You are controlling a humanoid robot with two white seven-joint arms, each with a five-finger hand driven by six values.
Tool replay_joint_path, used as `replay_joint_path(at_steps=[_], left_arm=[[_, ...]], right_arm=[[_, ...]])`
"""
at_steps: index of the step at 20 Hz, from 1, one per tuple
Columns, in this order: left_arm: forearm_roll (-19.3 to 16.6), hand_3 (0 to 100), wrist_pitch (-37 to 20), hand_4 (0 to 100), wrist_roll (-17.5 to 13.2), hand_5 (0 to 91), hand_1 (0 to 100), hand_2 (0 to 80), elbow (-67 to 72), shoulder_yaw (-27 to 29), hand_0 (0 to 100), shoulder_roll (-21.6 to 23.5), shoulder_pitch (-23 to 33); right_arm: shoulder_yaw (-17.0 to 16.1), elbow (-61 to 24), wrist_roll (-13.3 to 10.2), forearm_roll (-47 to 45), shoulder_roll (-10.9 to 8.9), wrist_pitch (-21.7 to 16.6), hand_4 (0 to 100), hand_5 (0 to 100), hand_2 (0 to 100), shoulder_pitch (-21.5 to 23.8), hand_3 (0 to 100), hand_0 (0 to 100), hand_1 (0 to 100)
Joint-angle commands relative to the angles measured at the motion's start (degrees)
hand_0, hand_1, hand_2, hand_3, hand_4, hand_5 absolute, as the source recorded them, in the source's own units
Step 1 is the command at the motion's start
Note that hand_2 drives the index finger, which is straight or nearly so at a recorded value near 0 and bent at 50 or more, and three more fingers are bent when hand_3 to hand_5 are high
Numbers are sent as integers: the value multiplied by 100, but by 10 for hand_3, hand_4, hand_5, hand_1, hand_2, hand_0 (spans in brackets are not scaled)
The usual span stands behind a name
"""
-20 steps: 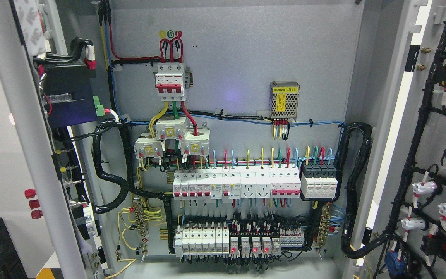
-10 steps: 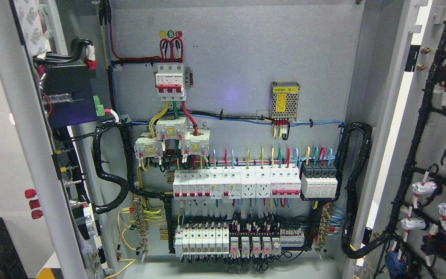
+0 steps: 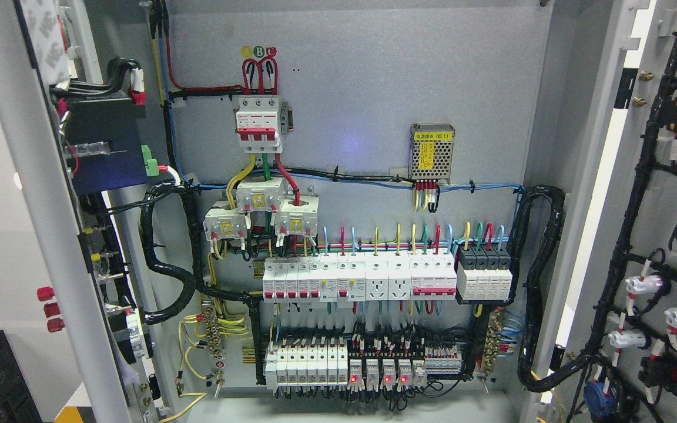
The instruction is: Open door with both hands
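Doors stand swung wide on both sides: the left door (image 3: 50, 235) edge-on at the picture's left, the right door (image 3: 662, 223) at the right, its inner face strung with black wiring. Between them the cabinet back panel (image 3: 362, 94) lies bare to view (rows of white breakers (image 3: 359, 281) across its lower half, a small power supply (image 3: 431, 151) higher up). Neither hand shows anywhere, so their state cannot be told.

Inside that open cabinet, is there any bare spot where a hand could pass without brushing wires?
Yes: the bare back panel above the mesh box and right of the red breaker, and the smaller gap between them. Below the blue wire run, breaker rows and wiring crowd everything. The right door is covered in black cable.
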Motion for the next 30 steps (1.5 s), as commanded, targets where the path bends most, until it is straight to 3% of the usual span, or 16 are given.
replay_joint_path(at_steps=[1,5,8,16,20,25,30], left_arm=[[0,0,-589,0,13,0,0,0,-887,-499,0,254,247],[9,0,-1277,0,5,0,0,0,-1079,-516,0,334,353],[18,0,-1268,0,5,0,0,0,-1606,-621,0,395,537],[9,0,-1137,0,5,0,0,0,-3153,-946,0,834,1161],[-9,0,-1119,0,13,0,0,0,-3759,-1158,0,923,1346],[0,0,-645,0,13,0,0,0,-4709,-1158,0,1072,1372],[0,0,-635,0,13,0,0,0,-4982,-1158,0,1054,1250]], right_arm=[[173,223,7,2,277,-6,0,0,0,-109,0,191,0],[296,223,7,2,277,-6,0,0,0,-135,0,191,0],[383,293,7,2,295,-6,0,0,0,-267,0,191,0],[437,619,15,2,655,-6,0,0,0,-460,0,191,0],[524,689,15,2,673,-6,0,0,0,-522,0,190,0],[726,698,7,11,708,-6,0,0,0,-548,0,190,0],[841,811,7,11,770,3,0,0,0,-575,0,191,0]])
